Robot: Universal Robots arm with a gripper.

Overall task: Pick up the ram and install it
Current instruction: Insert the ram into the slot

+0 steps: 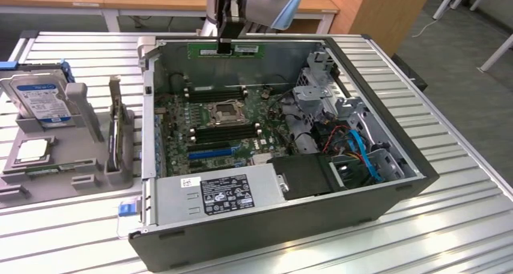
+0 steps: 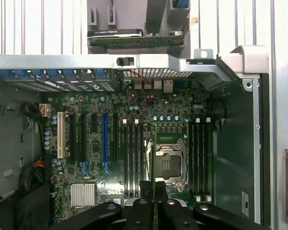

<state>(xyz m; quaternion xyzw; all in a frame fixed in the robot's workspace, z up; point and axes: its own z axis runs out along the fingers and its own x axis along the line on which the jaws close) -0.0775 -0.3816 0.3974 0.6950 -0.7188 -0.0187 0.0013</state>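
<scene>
Ribbed aluminium desk (image 1: pixel 449 184) carries an open grey steel tower case (image 1: pixel 321 226), with free room above it. The power supply (image 1: pixel 180 205) at its near edge bears a black-and-white label (image 1: pixel 228 193), print too small to read. The green ram (image 1: pixel 244 48) hangs level over the case's far wall, clamped in the black pincer (image 1: pixel 224 44).

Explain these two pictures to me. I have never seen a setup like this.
This is a robot arm working on an open desktop computer case lying on a slatted metal table. One picture comes from a camera off the arm; the other from a camera on the arm's wrist, looking down at the motherboard. The end effector, the arm's grasping part, is closed on the ram, a thin green memory stick, held above the open case. On the exterior view's left, a hard drive stands in a grey holder.
</scene>
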